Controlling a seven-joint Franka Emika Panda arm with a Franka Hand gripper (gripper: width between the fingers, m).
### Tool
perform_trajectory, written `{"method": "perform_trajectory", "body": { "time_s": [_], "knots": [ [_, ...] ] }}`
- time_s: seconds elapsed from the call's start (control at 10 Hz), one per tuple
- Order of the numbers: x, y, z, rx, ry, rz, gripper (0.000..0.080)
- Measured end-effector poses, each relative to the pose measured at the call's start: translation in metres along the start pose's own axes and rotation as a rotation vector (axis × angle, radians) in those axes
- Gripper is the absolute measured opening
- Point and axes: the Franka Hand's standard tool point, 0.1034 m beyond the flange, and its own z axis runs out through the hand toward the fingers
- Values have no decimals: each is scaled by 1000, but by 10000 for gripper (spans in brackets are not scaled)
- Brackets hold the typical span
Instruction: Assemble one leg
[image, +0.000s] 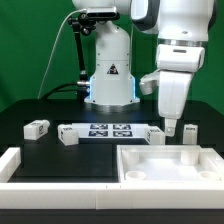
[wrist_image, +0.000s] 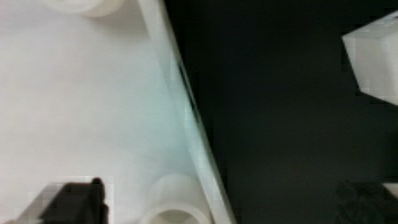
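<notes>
1. Your tool (image: 170, 127) hangs from the white arm on the exterior view's right, pointing down. In the wrist view it stands open, its two dark fingers (wrist_image: 71, 203) wide apart with nothing gripped between them
2. Beneath it lies the white square tray (wrist_image: 89, 110). Its rim runs slantwise through the wrist view, so one finger sits over white plastic and the other over the black table (wrist_image: 285, 120)
3. A round socket (wrist_image: 173, 205) in the tray shows between the fingers, close to that rim
4. In the exterior view you see the tray (image: 140, 152) at the front, with the fingertips hanging near its far rim. You cannot tell from here whether they touch it
5. The leg (image: 188, 131), a small white post with a black-and-white tag, rests on the table (image: 50, 150) just beside the tool on the exterior view's right, behind the tray and apart from the fingers
6. A second leg (image: 157, 137) lies on the tool's other side, between it and the marker board (image: 108, 130)
7. Past the board's far end sits a third leg (image: 68, 136), and a fourth leg (image: 38, 128) lies further toward the exterior view's left
8. A blurred white block (wrist_image: 374, 60) shows on the table in the wrist view; you cannot tell which part it is
9. A white rail (image: 12, 160) lies at the front on the exterior view's left, and the robot base (image: 110, 75) stands behind the marker board
</notes>
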Motion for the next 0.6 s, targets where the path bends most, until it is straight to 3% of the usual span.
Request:
{"method": "perform_trajectory", "body": {
  "time_s": [0.1, 0.3, 0.6],
  "knots": [
    [-1, -1, 1, 1, 0, 54, 648],
    [-5, -18, 4, 21, 28, 414, 648],
    [10, -43, 8, 53, 26, 806, 648]
  ]
}}
